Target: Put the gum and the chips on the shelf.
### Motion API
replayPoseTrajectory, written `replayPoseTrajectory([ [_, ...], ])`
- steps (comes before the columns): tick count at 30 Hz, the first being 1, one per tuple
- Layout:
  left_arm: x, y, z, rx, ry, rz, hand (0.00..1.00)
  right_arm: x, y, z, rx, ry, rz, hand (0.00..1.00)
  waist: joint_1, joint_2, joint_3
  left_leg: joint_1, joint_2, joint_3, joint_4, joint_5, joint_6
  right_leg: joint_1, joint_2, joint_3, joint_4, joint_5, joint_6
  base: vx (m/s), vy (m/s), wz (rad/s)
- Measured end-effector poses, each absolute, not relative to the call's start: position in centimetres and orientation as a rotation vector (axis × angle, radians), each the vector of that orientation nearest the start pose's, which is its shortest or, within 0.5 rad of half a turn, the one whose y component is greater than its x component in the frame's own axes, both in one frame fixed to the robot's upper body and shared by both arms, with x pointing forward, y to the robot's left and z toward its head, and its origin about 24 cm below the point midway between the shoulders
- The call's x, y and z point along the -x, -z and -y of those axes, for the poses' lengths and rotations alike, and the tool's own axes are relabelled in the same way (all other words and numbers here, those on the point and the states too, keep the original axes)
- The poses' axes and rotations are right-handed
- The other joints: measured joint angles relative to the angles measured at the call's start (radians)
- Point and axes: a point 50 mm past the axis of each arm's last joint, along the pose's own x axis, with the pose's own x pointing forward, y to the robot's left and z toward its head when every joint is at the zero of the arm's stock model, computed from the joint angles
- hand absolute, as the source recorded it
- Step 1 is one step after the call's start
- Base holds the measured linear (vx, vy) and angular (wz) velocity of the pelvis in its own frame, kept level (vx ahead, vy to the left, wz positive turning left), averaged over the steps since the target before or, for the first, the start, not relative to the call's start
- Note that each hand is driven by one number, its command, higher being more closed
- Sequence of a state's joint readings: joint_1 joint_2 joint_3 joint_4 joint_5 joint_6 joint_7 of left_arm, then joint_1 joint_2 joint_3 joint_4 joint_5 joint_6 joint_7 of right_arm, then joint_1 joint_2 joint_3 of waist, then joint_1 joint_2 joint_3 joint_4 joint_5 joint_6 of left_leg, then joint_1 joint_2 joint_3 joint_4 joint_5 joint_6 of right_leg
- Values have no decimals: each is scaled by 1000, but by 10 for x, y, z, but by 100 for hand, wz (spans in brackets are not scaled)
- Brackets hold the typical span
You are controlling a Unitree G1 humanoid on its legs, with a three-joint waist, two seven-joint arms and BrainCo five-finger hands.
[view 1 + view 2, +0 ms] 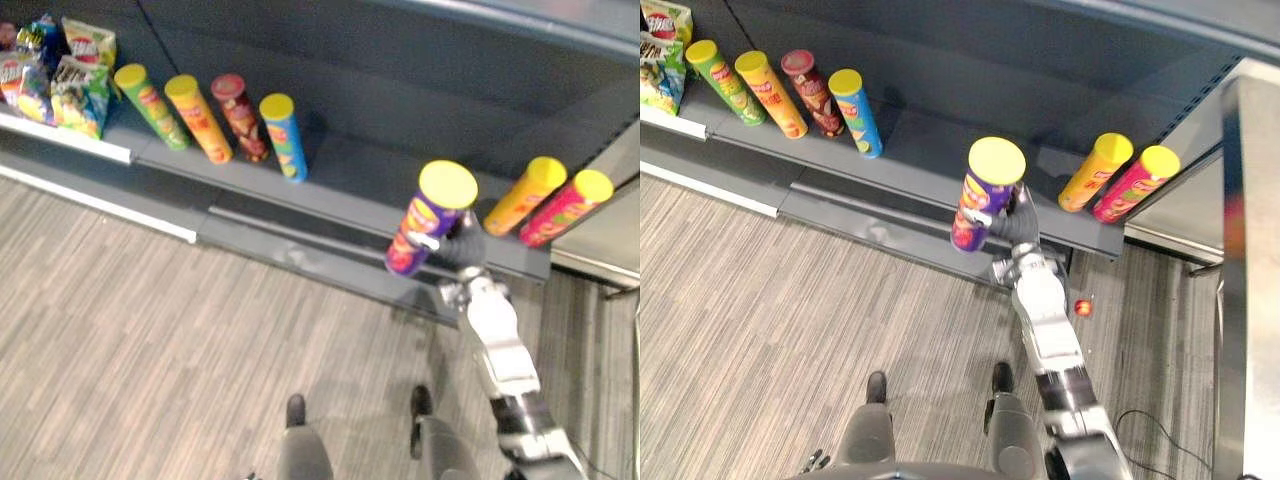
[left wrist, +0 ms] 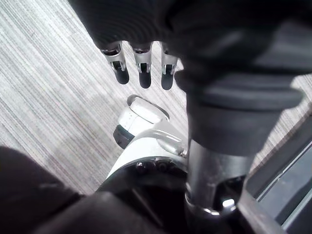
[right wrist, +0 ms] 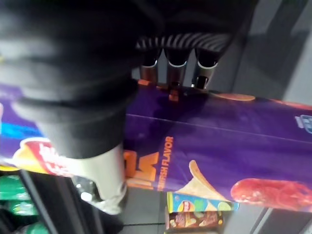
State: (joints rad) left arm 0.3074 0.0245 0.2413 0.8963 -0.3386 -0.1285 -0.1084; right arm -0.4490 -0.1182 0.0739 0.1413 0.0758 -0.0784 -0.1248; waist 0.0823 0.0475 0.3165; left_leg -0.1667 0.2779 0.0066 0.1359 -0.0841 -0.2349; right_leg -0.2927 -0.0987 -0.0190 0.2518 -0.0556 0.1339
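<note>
**Held item.** The right hand (image 1: 1020, 225) has its fingers (image 3: 174, 73) curled round the purple chips can (image 1: 985, 200), gripping the wall at about mid-height. The thumb's contact is hidden. The can is about upright, with its yellow lid toward the camera. Its base is at the front edge of the shelf (image 1: 370, 170), in the gap between the two groups of cans. Whether the base touches the shelf cannot be told.

**Idle hand.** The left hand (image 2: 140, 68) hangs over the floor with relaxed, nearly straight fingers and holds nothing.

**Handling, by judgement.**
- The can is probably a stiff, light tube with a smooth, slippery wall.
- The contents are brittle, so set the can down without a drop.
- Grip the mid-body, not the lid, which may pop off.
- A tall, narrow can tips easily; keep it upright when letting go.

**Count.**
- Chips cans: seven. One is held and six stand on the shelf.
- The left row has four: green (image 1: 150, 105), orange (image 1: 198, 118), dark red (image 1: 238, 115) and blue (image 1: 284, 135).
- The right pair, just beside each other, are yellow (image 1: 525, 195) and pink (image 1: 565, 207).
- Chip bags (image 1: 75, 90): a cluster at the far left; the exact number cannot be fixed.
- Small red object (image 1: 1083, 307): one, on the floor near the shelf base; what it is cannot be told.
</note>
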Motion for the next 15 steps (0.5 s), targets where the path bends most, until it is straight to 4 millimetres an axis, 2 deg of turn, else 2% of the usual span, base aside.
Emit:
replayPoseTrajectory([
  [5,-61,152,-201,395,-410,-904,0,-367,-173,116,70,-5,376,100,23,24,83,-12,-2,-17,16,1,1,-1,0,2,-4,14,-3,-16,0,6],
  [7,-73,149,-198,415,-392,-866,0,-380,-195,113,89,18,403,100,45,43,110,-42,-3,-23,29,3,1,-23,1,3,-5,22,-4,-51,-2,1],
  [9,-78,148,-195,423,-380,-850,0,-385,-207,113,109,21,421,100,61,54,120,-61,-3,-25,32,6,1,-39,1,3,-5,27,-5,-19,-5,-1],
  [13,-85,147,-193,435,-358,-836,0,-390,-223,113,144,58,455,100,72,70,131,-94,-4,-42,44,6,1,-58,2,3,-7,31,-6,-4,-7,6],
  [15,-90,146,-190,435,-337,-826,0,-391,-233,119,121,106,476,100,88,83,138,-110,-5,-43,44,10,2,-72,2,6,-12,40,-6,0,0,0],
])
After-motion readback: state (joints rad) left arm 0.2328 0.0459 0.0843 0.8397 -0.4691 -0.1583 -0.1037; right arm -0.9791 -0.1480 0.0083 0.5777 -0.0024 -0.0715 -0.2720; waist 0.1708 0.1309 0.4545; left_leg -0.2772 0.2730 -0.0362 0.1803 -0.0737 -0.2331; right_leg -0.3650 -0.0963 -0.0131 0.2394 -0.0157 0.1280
